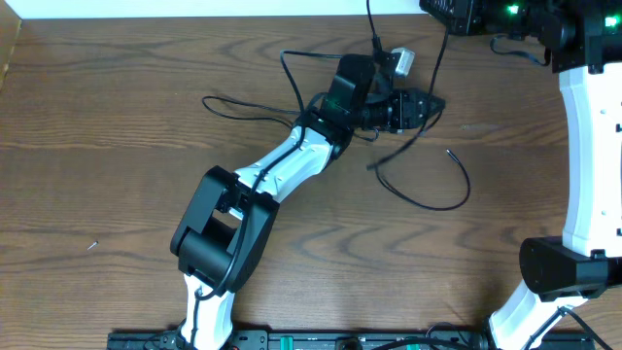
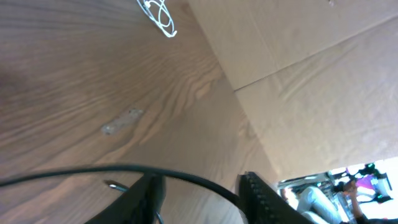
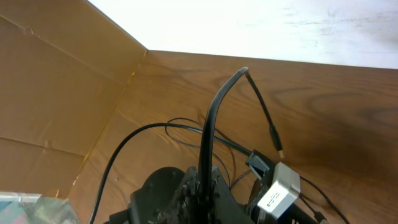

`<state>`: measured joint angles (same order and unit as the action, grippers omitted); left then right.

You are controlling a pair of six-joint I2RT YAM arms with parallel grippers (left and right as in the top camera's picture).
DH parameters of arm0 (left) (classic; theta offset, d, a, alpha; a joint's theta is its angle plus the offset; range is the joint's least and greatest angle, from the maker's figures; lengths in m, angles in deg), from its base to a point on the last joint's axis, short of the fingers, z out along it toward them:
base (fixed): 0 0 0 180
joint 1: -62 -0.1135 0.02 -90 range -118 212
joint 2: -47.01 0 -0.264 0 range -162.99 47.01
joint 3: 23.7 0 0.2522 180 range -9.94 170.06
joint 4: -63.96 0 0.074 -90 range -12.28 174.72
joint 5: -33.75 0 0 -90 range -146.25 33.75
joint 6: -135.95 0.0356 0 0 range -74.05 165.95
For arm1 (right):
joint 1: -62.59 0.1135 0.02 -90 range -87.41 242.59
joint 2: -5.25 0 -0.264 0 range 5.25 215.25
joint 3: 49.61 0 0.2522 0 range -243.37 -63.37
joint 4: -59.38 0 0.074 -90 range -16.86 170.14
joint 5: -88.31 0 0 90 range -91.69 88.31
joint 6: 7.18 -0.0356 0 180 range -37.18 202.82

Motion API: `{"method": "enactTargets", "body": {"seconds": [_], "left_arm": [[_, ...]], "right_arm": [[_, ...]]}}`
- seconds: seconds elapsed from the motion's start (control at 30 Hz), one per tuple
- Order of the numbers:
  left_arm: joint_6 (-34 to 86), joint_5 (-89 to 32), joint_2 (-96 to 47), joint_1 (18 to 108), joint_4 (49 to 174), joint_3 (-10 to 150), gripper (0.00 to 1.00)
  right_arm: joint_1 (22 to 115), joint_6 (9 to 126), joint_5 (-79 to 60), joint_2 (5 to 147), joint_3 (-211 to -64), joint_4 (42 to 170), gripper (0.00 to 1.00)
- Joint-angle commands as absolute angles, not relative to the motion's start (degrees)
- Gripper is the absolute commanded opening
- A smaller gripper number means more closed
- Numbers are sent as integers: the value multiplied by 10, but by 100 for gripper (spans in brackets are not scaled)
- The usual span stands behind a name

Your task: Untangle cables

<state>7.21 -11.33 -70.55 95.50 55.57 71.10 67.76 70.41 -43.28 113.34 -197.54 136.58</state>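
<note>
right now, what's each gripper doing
left gripper: open, black cable running between the jaws
right gripper: shut on black cable

Left fingers point(image 2: 256, 194) parted; right fingers point(image 3: 194, 191) pressed together.

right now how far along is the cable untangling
Done: the white cable lies by itself, apart from the black cable. In hand: the left gripper has open jaws around a run of the black cable, and its plug end stands lifted before the right wrist camera, apparently held by the shut right gripper. Left: the black cable sprawls in loops over the table and under the left arm.
</note>
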Motion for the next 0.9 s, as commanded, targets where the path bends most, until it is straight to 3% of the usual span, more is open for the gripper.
{"method": "enactTargets", "body": {"seconds": [0.0,0.1,0.53,0.6,0.8,0.87], "left_arm": [[101,-106,-702,954,577,716,30],[148,-106,-702,945,624,716,8],[278,-106,-702,824,779,716,8],[294,-81,-702,812,781,716,13],[309,14,-696,816,767,716,41],[309,35,-695,827,754,716,46]], "right_arm": [[682,718,-435,1122,-1982,1366,1],[679,718,-421,1122,-1982,1367,1],[662,733,-303,1122,-1982,1413,1],[664,735,-304,1123,-1982,1415,1],[670,737,-326,1127,-1982,1415,1],[670,737,-339,1127,-1982,1413,1]]}}
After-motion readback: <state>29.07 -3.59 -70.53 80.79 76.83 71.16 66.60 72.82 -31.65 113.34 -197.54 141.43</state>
